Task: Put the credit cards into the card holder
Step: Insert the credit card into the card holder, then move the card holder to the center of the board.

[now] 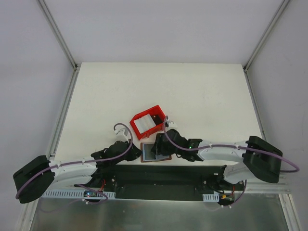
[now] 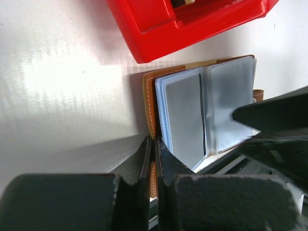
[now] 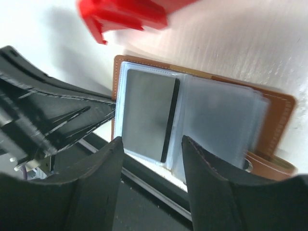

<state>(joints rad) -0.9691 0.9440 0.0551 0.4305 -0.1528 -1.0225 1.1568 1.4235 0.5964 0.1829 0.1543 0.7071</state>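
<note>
The brown card holder (image 1: 151, 154) lies open near the table's front edge, its pale sleeves facing up (image 2: 226, 96) (image 3: 219, 120). A grey credit card (image 2: 183, 115) (image 3: 147, 113) sits in the left sleeve. More whitish credit cards (image 1: 144, 124) stand in the red tray (image 1: 155, 111). My left gripper (image 1: 136, 153) (image 2: 154, 140) is shut on the holder's brown left edge. My right gripper (image 1: 159, 146) (image 3: 151, 143) hovers just over the holder's near side, open, with nothing between its fingers (image 3: 115, 149).
The red tray (image 2: 159, 43) (image 3: 125, 17) stands right behind the card holder, almost touching it. The black base rail (image 1: 159, 175) runs just in front of the holder. Both arms crowd the small space around it.
</note>
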